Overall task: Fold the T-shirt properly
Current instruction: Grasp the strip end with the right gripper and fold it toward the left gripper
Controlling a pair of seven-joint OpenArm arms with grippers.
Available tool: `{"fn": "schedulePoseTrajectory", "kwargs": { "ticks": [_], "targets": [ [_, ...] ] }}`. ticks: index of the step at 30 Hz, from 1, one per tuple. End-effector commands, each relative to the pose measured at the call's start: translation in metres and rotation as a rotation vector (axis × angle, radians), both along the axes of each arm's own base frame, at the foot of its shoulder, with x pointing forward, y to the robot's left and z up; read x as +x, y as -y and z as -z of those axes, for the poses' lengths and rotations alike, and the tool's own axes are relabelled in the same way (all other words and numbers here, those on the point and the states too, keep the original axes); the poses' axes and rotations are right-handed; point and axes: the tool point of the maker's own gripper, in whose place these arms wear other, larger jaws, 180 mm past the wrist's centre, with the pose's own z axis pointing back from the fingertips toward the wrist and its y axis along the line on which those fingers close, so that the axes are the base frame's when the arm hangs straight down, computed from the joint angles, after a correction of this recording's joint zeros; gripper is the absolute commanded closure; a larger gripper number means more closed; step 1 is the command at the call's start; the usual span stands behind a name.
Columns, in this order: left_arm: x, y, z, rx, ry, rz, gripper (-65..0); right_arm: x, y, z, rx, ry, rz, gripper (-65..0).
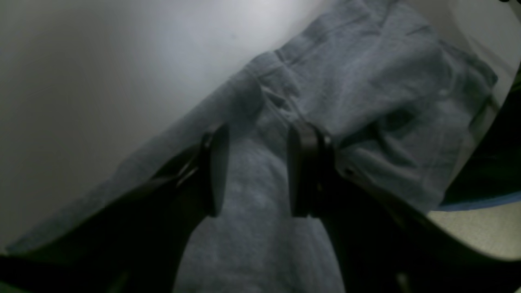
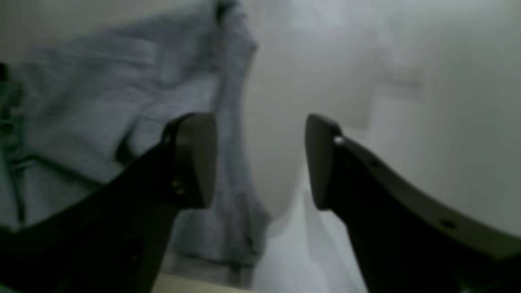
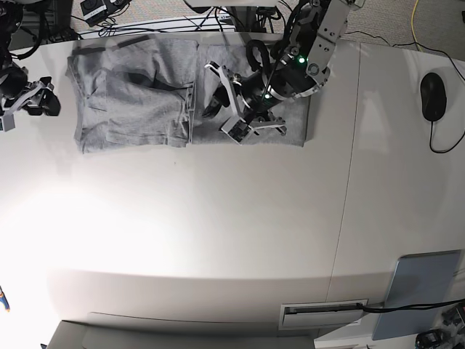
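The heather-grey T-shirt (image 3: 138,109) lies flat along the table's far edge, plain side up, with parts folded over its middle; no lettering shows. My left gripper (image 3: 222,109) hovers high over the shirt's middle-right part. In the left wrist view this gripper (image 1: 259,171) is open, with rumpled grey cloth (image 1: 366,81) under and between the jaws. My right gripper (image 3: 40,100) is off the shirt's left edge, over bare table. In the right wrist view it (image 2: 258,162) is open and empty, with the shirt's edge (image 2: 101,89) to its left.
A black computer mouse (image 3: 434,96) with its cable lies at the far right. A grey pad (image 3: 418,294) sits at the near right corner. Cables and gear (image 3: 109,11) lie beyond the white table's (image 3: 218,233) far edge.
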Motion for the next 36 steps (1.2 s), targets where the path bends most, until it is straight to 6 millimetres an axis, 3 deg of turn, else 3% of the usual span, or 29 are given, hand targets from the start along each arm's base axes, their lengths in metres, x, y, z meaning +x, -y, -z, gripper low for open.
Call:
{"fn": "schedulePoseTrajectory", "kwargs": {
  "ticks": [1,4,8,10,13,18,28,36],
  "targets": [
    [0.004,0.004,-0.013,-0.036,0.033,0.001,-25.6,0.007,0.003,-0.012,-0.005,0.019,-0.011,-36.5],
    [0.004,0.004,-0.013,-0.037,0.034,0.001,-25.6,0.002,0.000,-0.005,0.004,-0.046,-0.014,-36.9],
    [0.004,0.006,-0.015,-0.047,0.030,0.001,-25.6,0.013,-0.016,0.000,0.029,-0.030,-0.053,-36.9],
    [0.004,0.007,-0.014,-0.045,0.026,0.001,-25.6,0.016,-0.025,0.011,0.051,-0.058,-0.063,-36.9],
    [0.003,0.006,-0.012,-0.037,0.018,0.003,-25.6,0.017,-0.021,0.035,0.033,-0.140,-0.019,-36.9],
    [0.003,0.006,-0.012,-0.037,0.018,0.003,-25.6,0.018,-0.029,0.051,0.115,-0.181,-0.002,-36.9],
    [0.003,0.006,-0.012,-0.035,0.021,0.002,-25.6,0.014,-0.084,0.060,0.320,-0.160,-0.050,-36.9],
    [0.003,0.006,-0.012,-0.034,0.021,0.002,-25.6,0.009,-0.117,0.071,0.410,-0.155,-0.062,-36.9]
  ]
}}
